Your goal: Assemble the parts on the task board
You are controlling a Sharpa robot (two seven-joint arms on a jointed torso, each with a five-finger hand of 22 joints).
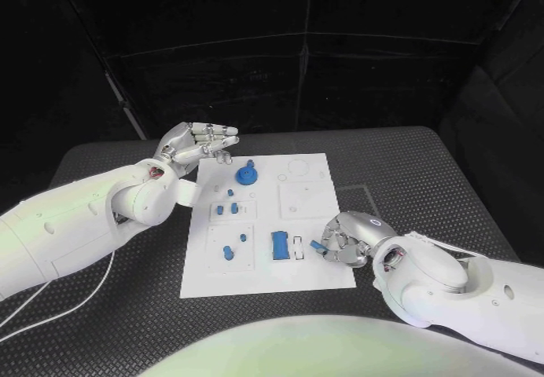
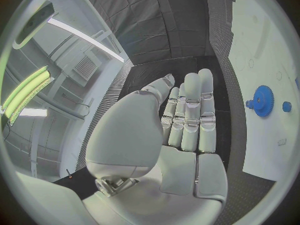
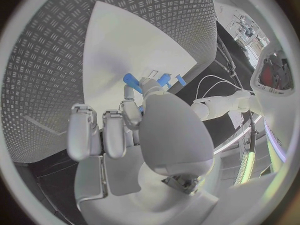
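Note:
The white task board [image 1: 306,271] lies in the middle of the table. A blue gear [image 1: 248,174] stands near its far left, also seen as the gear [image 2: 262,101] on the board [image 2: 262,50]. Several small blue parts [image 1: 233,208] sit in the left-hand pockets, and a blue block [image 1: 279,245] lies near the front. My left hand [image 1: 200,142] hovers over the board's far left corner, fingers stretched out and holding nothing. My right hand [image 1: 346,240] is curled at the board's right edge and pinches a small blue part [image 1: 316,246] in its fingertips [image 3: 129,92].
A white slot [image 1: 297,246] lies between the blue block and the right hand. The board's right half carries round recesses [image 1: 297,166]. A white cable [image 1: 45,306] runs over the ribbed black table at the front left.

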